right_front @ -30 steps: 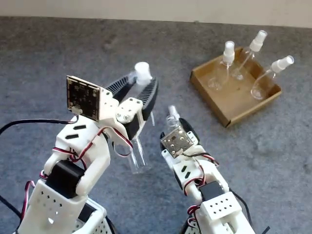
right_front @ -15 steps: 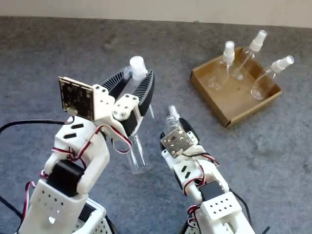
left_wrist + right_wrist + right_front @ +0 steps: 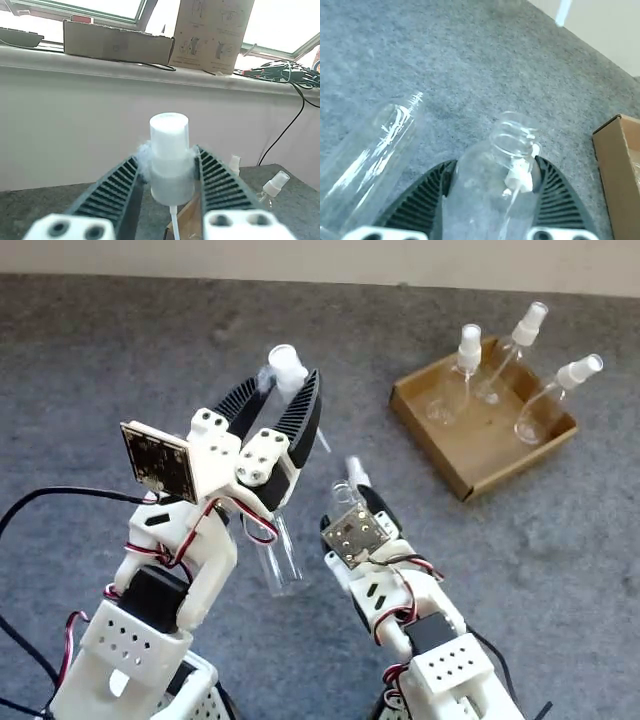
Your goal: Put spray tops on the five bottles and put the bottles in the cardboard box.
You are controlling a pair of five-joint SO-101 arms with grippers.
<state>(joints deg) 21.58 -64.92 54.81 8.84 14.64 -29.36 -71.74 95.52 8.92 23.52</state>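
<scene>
high view: spray top (image 3: 286,368) inside left end effector (image 3: 288,380).

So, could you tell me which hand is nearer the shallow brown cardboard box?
Right. The right hand, holding a clear uncapped plastic bottle, sits off the near edge of the box; the left hand, gripping a white spray top, is farther away.

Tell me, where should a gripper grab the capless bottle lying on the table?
Around the middle of the lying bottle, coming down from above, fingers straddling its width: it lies flat, and the straight body looks steadier than the threaded neck.
</scene>
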